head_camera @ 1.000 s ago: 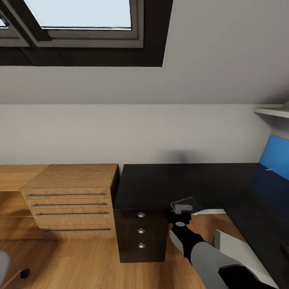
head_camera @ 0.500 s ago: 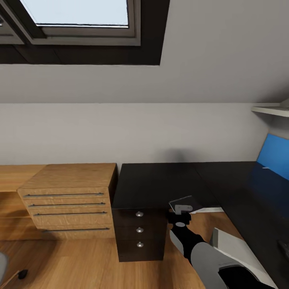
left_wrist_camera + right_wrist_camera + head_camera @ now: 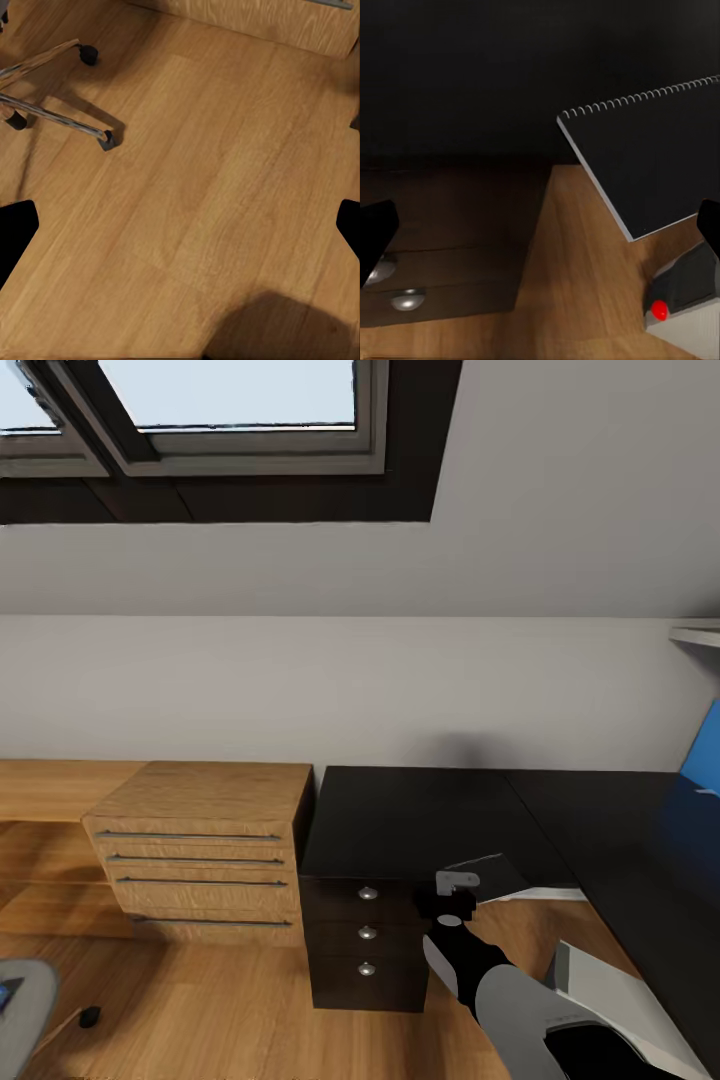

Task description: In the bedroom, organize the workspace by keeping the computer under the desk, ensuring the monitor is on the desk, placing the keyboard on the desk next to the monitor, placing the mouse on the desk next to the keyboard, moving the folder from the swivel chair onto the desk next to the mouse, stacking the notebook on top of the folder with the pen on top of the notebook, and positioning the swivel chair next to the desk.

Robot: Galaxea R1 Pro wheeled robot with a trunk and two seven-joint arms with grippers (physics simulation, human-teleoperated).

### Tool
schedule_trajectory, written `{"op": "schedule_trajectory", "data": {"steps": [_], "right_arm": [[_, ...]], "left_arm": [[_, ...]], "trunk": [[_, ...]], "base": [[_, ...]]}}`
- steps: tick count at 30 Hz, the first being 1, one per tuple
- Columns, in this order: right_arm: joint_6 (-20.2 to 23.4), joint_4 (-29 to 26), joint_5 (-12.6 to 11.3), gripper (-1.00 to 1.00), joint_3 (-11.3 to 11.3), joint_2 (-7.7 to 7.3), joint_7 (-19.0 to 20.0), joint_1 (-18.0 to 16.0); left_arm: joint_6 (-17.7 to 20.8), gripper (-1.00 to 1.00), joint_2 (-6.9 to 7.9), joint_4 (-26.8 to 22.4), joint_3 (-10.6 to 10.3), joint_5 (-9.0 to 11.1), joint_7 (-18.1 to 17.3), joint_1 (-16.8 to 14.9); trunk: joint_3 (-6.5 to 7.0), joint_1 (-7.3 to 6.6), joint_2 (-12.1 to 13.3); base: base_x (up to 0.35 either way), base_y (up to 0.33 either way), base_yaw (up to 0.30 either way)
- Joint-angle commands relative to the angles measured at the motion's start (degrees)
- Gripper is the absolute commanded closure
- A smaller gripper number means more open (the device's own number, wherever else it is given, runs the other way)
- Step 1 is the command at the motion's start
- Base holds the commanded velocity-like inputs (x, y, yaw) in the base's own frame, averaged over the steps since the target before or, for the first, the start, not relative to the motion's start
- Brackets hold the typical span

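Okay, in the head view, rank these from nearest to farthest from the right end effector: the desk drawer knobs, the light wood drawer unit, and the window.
1. Desk drawer knobs, just left of the right end effector, on the black desk.
2. Light wood drawer unit, farther left, beside the desk.
3. Window, high on the sloped ceiling, farthest.

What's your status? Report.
Left gripper open over floor. Notebook at right gripper, jaws unclear. Desk just ahead.
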Motion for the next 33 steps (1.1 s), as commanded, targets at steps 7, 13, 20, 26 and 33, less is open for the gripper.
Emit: {"op": "schedule_trajectory", "data": {"steps": [7,13,20,26,33], "right_arm": [[-0.02,0.10,0.20,-1.00,0.44,0.00,-0.18,0.26],[-0.02,0.75,0.27,-1.00,0.49,0.00,-0.13,0.30],[-0.02,1.65,0.52,-1.00,0.53,0.00,-0.12,0.30],[-0.06,2.49,0.59,-1.00,0.71,0.00,-0.04,0.31],[-1.38,3.00,0.63,-1.00,0.94,0.00,-0.10,0.36]], "left_arm": [[-0.37,-1.00,0.03,0.21,-0.36,0.59,0.28,-0.02],[-0.38,-1.00,0.00,0.23,-0.36,0.59,0.25,-0.02],[-0.38,-1.00,-0.01,0.30,-0.36,0.59,0.26,-0.02],[-0.42,-1.00,-0.08,0.32,-0.58,0.48,0.21,-0.02],[-0.46,-1.00,-0.09,0.33,-0.69,0.49,0.21,-0.02]], "trunk": [[-0.06,0.01,-0.05],[-0.06,0.01,-0.05],[-0.06,0.01,-0.05],[-0.06,0.01,-0.05],[-0.06,0.01,-0.05]], "base": [[0.000,0.000,0.270],[0.000,0.000,0.274],[0.000,0.000,0.274],[0.000,0.000,0.275],[0.000,0.000,0.275]]}}
